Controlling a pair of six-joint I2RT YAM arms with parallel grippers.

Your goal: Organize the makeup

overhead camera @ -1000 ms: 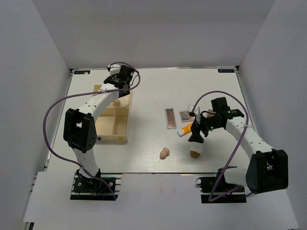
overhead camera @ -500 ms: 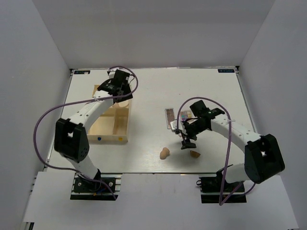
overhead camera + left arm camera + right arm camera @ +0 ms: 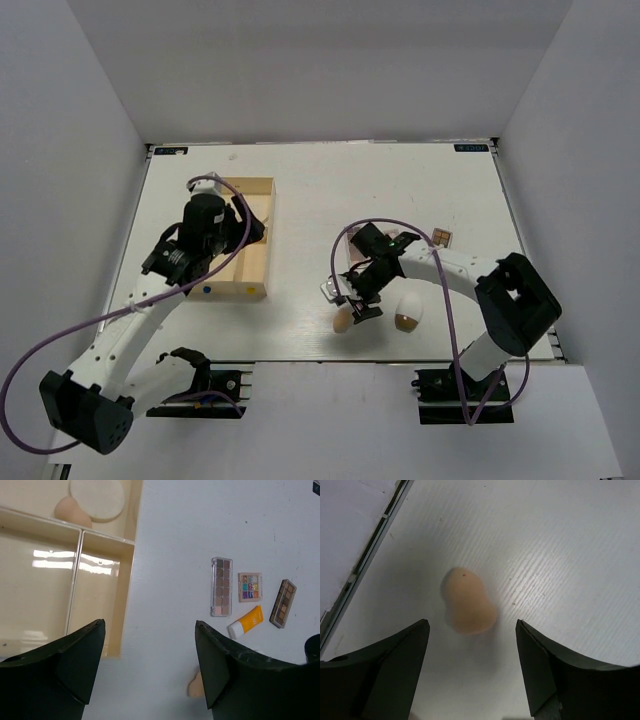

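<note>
A peach egg-shaped sponge (image 3: 467,602) lies on the table near the front edge, also seen from above (image 3: 342,320). My right gripper (image 3: 472,670) is open and empty, hovering just over it (image 3: 353,301). The white-tan egg shape (image 3: 408,312) stands to its right. My left gripper (image 3: 150,670) is open and empty, high over the right side of the box (image 3: 250,230). Its view shows a cream puff (image 3: 97,497) and a second peach sponge (image 3: 72,511) in the box's far compartment. On the table lie a pink-brown palette (image 3: 221,586), a square multicolour palette (image 3: 250,586), a brown palette (image 3: 282,603) and the orange tube (image 3: 246,621).
The pale wooden divided box (image 3: 236,291) stands at the left; its two near compartments (image 3: 45,600) hold nothing. The table's front edge (image 3: 367,555) runs close to the peach sponge. White walls enclose the table.
My right gripper moved left from the white-tan egg shape to above the peach sponge. My left arm drew back from the box's far end toward the near side and rose.
</note>
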